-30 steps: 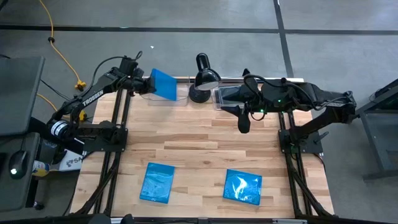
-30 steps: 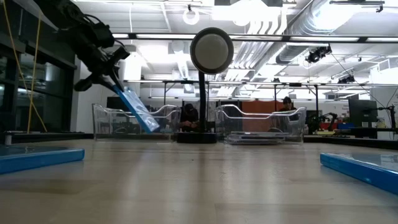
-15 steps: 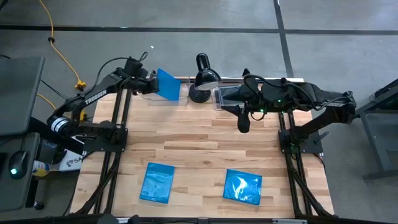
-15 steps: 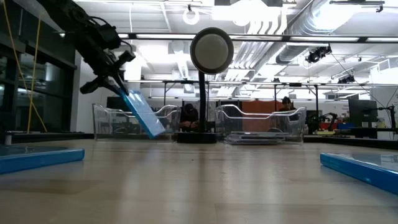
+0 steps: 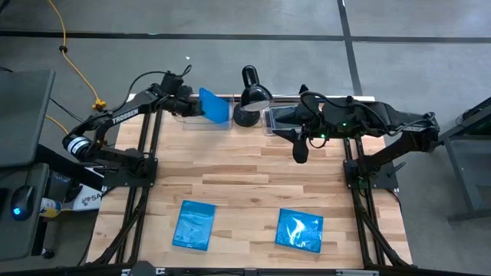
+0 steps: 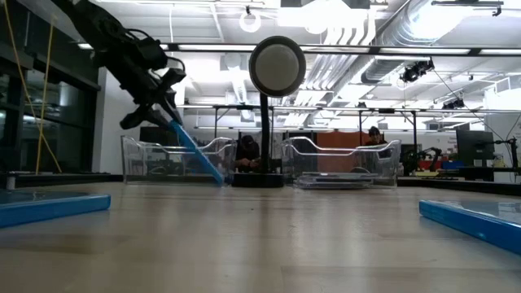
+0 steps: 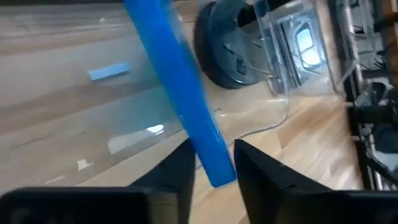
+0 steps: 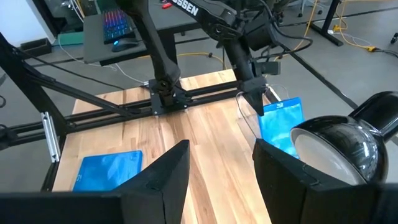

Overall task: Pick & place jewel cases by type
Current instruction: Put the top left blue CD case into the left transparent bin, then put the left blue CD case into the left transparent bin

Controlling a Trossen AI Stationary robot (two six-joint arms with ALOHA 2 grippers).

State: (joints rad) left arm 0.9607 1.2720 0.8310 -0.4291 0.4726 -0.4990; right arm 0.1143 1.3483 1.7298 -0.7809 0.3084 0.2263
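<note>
My left claw [image 7: 211,163] grips a tilted blue jewel case [image 5: 215,106] beside the lamp [image 5: 250,96], nearer it than before. My right claw [image 8: 221,163] stands apart, empty.

Left tool [image 5: 193,105] tips hidden behind tilted blue case [image 5: 215,106]; grip unclear. Right bin [image 5: 285,119] partly covered by right arm, contents unreadable. Low view crops both near blue cases at edges.

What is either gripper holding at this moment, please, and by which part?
The left gripper has a blue jewel case between its fingers by one edge, tilted over the left clear bin. The right gripper stands open and holds nothing.
</note>
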